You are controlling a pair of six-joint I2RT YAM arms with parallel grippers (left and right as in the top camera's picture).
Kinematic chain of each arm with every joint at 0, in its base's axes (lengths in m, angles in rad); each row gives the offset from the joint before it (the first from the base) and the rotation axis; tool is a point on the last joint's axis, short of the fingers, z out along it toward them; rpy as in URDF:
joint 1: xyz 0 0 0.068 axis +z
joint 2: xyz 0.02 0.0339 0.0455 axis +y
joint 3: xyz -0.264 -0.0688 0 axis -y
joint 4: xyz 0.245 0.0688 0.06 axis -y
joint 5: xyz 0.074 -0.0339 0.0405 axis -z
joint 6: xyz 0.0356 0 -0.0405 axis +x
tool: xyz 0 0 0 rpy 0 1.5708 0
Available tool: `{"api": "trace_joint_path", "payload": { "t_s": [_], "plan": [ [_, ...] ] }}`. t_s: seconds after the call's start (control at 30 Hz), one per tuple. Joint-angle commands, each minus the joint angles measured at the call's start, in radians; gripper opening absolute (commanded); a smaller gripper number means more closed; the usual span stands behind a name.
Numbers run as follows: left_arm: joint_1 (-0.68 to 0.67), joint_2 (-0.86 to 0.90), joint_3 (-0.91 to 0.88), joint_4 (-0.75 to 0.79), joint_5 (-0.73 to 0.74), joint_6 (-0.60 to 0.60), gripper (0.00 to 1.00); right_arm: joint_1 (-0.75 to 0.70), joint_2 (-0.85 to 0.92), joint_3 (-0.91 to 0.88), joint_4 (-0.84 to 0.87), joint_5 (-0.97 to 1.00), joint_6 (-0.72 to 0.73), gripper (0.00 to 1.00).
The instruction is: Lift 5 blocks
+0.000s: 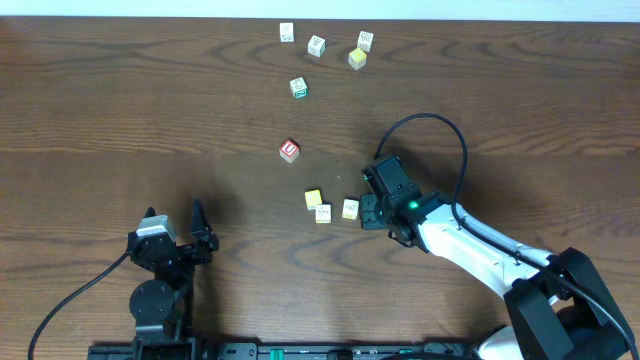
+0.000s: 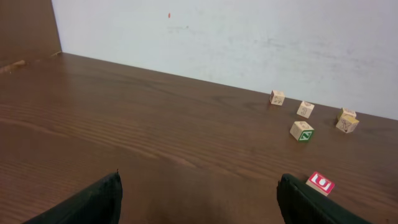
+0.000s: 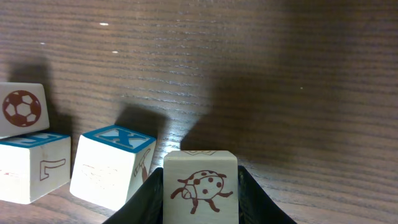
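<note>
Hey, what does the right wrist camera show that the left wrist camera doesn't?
Only the right wrist: the right gripper shut on a ladybug block, with an X block, a soccer-ball block and a blue-topped block nearby.
Only the left wrist: the open, empty left gripper, a red block, a green block, the far blocks and the white wall.
Both: the brown wooden table. No block seems to appear in both.
</note>
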Motion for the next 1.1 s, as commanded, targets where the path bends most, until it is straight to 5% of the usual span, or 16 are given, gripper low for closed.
{"api": "trace_joint_path", "payload": {
  "t_s": [0.0, 0.7, 1.07],
  "plan": [
    [0.006, -0.006, -0.02, -0.037, -0.009, 0.01, 0.8, 0.006, 0.003, -0.005, 0.006, 0.017, 0.019, 0.19],
    [0.006, -0.006, -0.02, -0.038, -0.009, 0.01, 0.8, 0.006, 0.003, -0.005, -0.005, 0.017, 0.141, 0.41],
    [0.006, -0.006, -0.02, -0.037, -0.009, 0.01, 0.8, 0.006, 0.0, -0.003, 0.011, 0.017, 0.091, 0.4]
  ]
}}
